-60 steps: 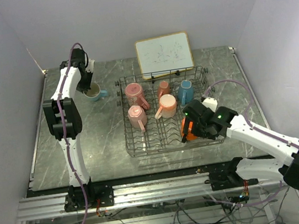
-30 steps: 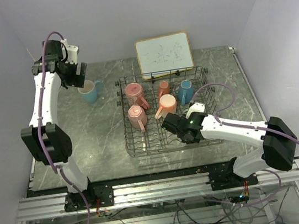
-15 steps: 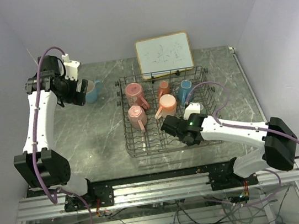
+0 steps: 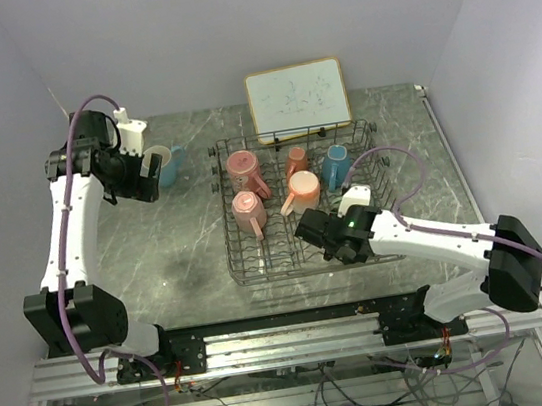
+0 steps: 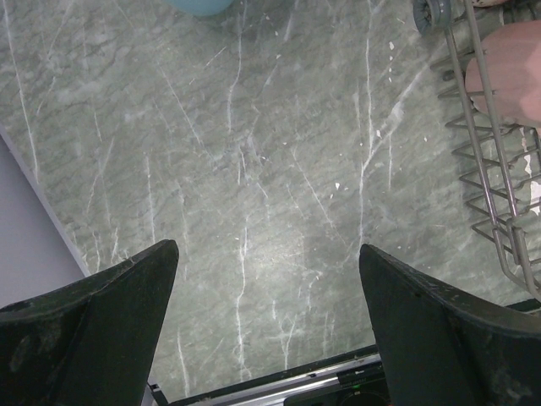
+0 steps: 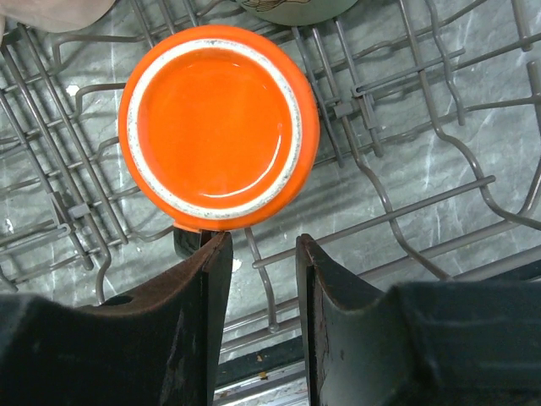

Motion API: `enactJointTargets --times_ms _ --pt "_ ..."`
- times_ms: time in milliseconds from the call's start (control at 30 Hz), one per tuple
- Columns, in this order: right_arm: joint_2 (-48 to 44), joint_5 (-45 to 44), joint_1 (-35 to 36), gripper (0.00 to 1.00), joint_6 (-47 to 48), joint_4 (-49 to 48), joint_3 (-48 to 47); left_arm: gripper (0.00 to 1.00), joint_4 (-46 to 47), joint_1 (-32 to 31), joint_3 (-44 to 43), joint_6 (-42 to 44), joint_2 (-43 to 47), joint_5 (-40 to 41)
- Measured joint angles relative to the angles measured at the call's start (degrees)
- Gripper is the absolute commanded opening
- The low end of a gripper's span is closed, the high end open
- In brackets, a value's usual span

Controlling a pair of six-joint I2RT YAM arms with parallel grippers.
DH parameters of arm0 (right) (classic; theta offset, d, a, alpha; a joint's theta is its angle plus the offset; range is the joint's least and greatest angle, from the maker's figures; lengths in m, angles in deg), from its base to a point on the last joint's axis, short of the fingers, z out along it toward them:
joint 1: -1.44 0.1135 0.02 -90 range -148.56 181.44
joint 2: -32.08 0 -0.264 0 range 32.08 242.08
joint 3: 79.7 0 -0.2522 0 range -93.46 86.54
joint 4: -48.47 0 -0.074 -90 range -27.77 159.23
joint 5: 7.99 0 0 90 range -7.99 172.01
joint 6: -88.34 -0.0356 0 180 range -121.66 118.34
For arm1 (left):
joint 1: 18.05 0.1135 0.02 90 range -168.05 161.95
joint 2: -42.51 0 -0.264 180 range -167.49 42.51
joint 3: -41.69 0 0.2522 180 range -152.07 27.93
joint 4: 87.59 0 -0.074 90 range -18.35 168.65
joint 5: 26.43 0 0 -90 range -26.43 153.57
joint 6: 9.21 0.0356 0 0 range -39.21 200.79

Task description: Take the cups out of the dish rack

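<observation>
The grey wire dish rack (image 4: 368,139) (image 5: 489,182) (image 6: 439,199) stands mid-table. It holds two pink cups (image 4: 243,169) (image 4: 249,212), a peach cup (image 4: 303,192), a small peach cup (image 4: 296,159) and a blue cup (image 4: 336,164). An orange-red cup (image 6: 218,127) lies bottom-up among the front tines. Just near of it my right gripper (image 6: 259,245) (image 4: 321,230) hangs with its jaws a little apart. Only rack wire lies between them, and its left fingertip (image 6: 211,254) is at the cup's rim. A light blue cup (image 4: 169,164) (image 5: 199,7) stands on the table. My left gripper (image 4: 139,178) (image 5: 264,254) hangs wide open and empty just left of it.
A wood-framed whiteboard (image 4: 297,98) leans behind the rack. Walls close in the left, back and right sides. The marble table (image 4: 176,247) ends at a metal rail (image 4: 270,339) by the arm bases. In the left wrist view a pink cup (image 5: 507,68) shows inside the rack's edge.
My left arm has drawn back and up from above the light blue cup, which stays on the table. My right gripper has barely moved over the rack's front.
</observation>
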Motion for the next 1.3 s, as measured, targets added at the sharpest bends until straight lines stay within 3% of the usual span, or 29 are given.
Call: enactJointTargets --times_ms 200,500,667,900,1200,1300 --pt "0.42 0.26 1.42 0.48 -2.58 -1.09 0.17 0.99 -1.01 0.00 -0.09 0.07 1.46 -0.09" --pt "5.46 -0.22 7.85 0.50 -7.56 0.76 -5.92 0.99 -2.89 0.00 -1.05 0.74 2.38 -0.48" --pt "9.88 -0.07 7.69 0.48 -10.12 0.81 -6.12 0.99 -3.19 0.00 -2.34 0.85 2.40 -0.87" --pt "9.07 0.00 6.10 0.46 -12.07 0.55 -4.09 0.99 -3.74 0.00 -2.34 0.96 2.40 -1.70" --pt "9.14 1.07 2.23 0.35 -11.06 -3.52 0.02 0.99 -4.55 0.00 -4.11 1.16 2.40 -2.03" --pt "9.09 1.27 0.83 0.27 -10.27 -5.14 1.20 0.99 -4.66 0.00 -4.76 1.38 2.40 -2.29"
